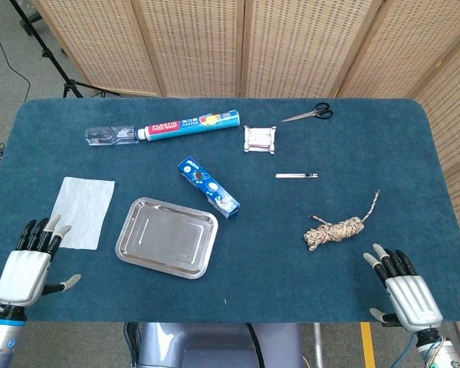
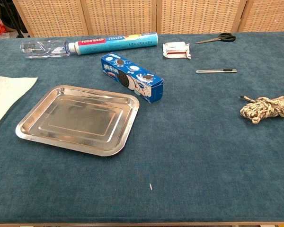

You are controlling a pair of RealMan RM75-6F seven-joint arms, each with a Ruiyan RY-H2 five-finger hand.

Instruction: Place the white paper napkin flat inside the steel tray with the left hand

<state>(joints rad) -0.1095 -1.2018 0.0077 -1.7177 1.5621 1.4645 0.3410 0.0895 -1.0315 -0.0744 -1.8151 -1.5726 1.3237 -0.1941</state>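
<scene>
white napkin (image 1: 82,211) lies flat beside steel tray (image 1: 167,238).

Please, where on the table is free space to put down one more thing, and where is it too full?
Free patches: the near strip between the steel tray and the rope coil, and the far right corner beyond the pen. Also bare: the tray's own floor. Crowded: the far row with the bottle, tube and cookie box.
</scene>
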